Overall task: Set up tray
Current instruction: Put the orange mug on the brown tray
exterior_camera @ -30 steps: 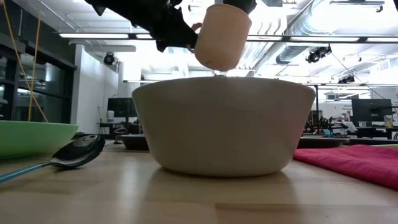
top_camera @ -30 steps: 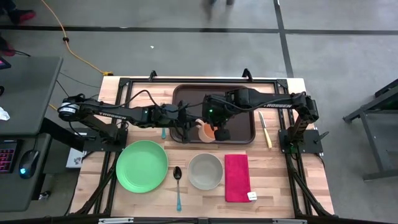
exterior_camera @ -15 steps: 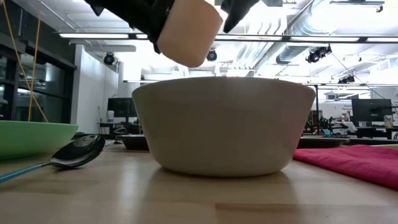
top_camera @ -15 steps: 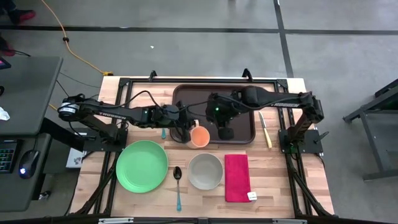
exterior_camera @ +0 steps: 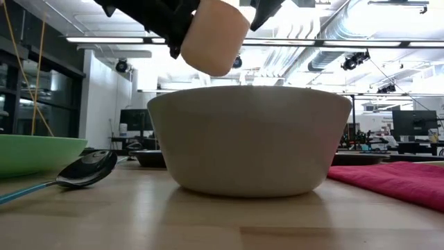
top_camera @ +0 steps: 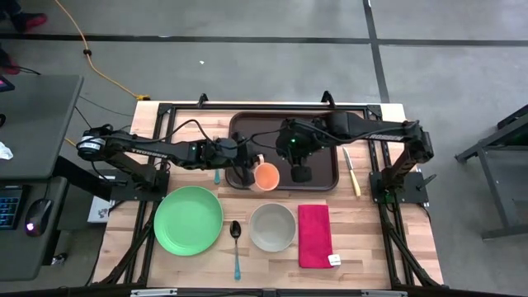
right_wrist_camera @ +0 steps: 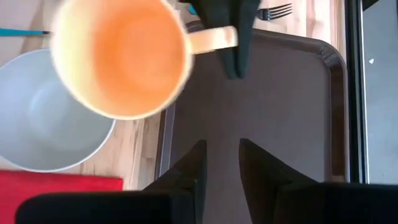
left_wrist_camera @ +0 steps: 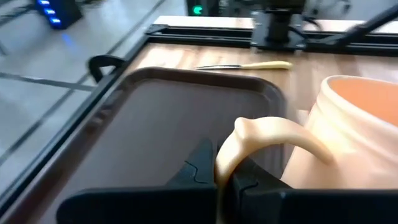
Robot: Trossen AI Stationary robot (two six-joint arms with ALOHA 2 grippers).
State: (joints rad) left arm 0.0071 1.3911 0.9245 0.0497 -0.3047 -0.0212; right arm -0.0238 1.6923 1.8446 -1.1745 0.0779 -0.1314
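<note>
Left arm reaches in from the table's left edge, stretched low and roughly parallel to the far edge, left gripper [top_camera: 245,174] at the tray's front-left corner, fingers [left_wrist_camera: 202,171] pinched on the handle [left_wrist_camera: 273,134] of an orange mug [top_camera: 266,176]. Mug is lifted off the surface, mouth up, handle pointing toward the left arm, hanging over the tray's front-left corner and above the grey bowl [exterior_camera: 248,139] as the low view has it. Right arm comes in from the right edge, elbow high, forearm running along the far side; right gripper [top_camera: 301,174] points down over the front part of the tray [top_camera: 322,165], fingers [right_wrist_camera: 260,163] parted with nothing between them, just beside the mug, not touching. Tray is dark brown, rectangular, lying flat at the middle of the table's far edge, long axis parallel to that edge. Yellow-handled knife [top_camera: 351,172] lies on the wood just off the tray's right side. Along the near edge: green plate [top_camera: 188,220], spoon [top_camera: 236,245], grey bowl, red napkin [top_camera: 314,236].
</note>
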